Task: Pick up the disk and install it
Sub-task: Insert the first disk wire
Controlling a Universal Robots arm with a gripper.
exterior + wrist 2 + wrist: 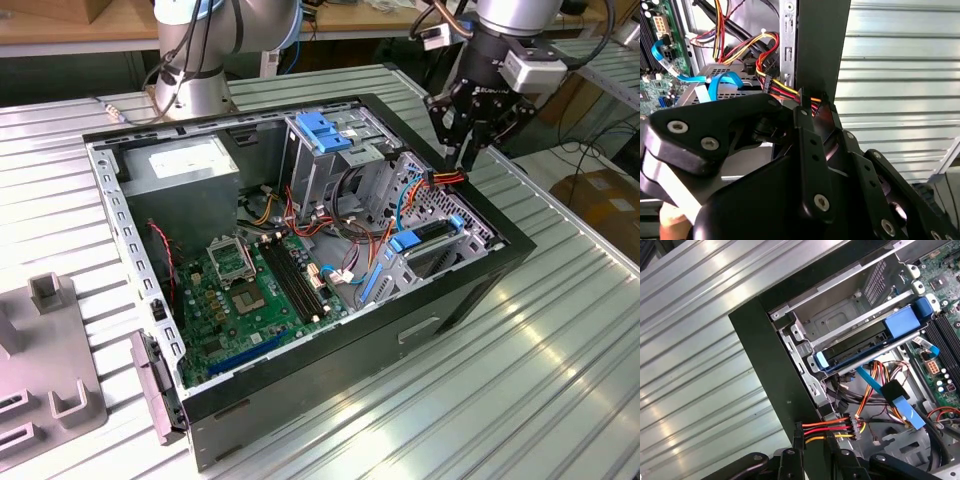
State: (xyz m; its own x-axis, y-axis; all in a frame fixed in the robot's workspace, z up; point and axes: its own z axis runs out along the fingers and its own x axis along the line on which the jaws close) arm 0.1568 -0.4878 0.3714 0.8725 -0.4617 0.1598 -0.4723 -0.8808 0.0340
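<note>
Fig.: gripper point(468, 158) at upper right of exterior view, over PC case point(500, 262) rim. Fingers point(807, 135) open at red/yellow wire bundle point(447, 178). Disk point(432, 232) w/ blue carrier sits in drive bay, right of centre, near fingers. Case rests on ribbed tabletop point(560, 380).

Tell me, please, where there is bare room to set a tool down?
The ribbed table is bare on the exterior view's right of the case and along its near side. On the exterior view's left, grey fixtures take the space. Inside, loose wires crowd the disk, and the gripper, jaws open at the power wires, hangs at that rim.
</note>
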